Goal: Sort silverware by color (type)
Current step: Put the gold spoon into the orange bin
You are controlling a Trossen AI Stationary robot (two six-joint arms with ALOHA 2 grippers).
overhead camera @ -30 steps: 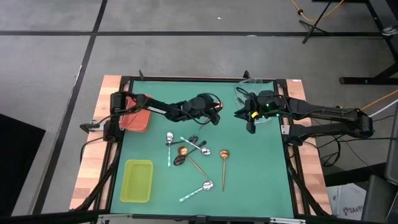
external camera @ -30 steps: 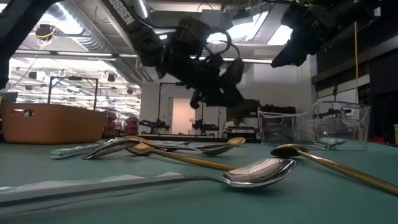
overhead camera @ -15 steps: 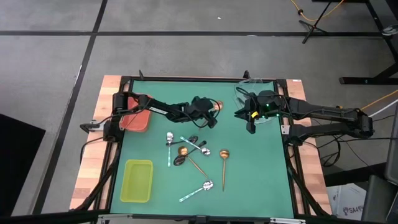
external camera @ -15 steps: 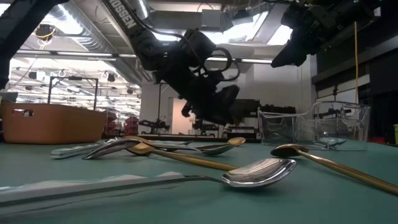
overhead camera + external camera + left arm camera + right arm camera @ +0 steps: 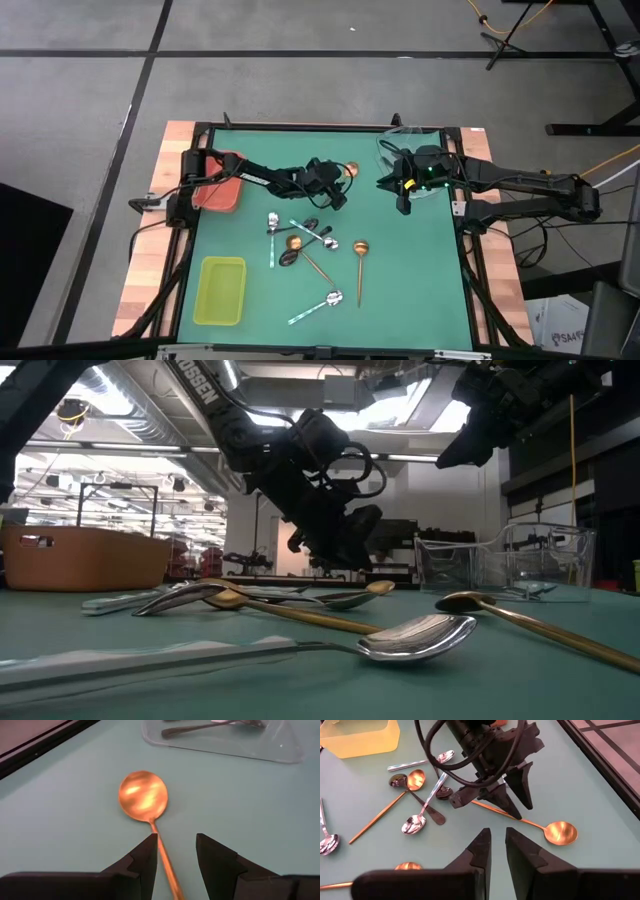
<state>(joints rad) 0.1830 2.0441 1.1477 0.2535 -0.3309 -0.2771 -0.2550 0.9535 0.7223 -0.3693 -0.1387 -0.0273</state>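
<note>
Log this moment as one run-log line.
left gripper: open, astride handle of copper spoon on table | right gripper: hovering by clear tray | remaining spoons: unsorted mid-table

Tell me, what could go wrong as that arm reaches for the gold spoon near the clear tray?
The left gripper straddles the copper spoon's thin handle with open fingers; lying flat on the mat, the handle might slip out as they close. The right gripper hovers close by, so the arms could bump. The clear tray sits just beyond the bowl and might get nudged.
</note>
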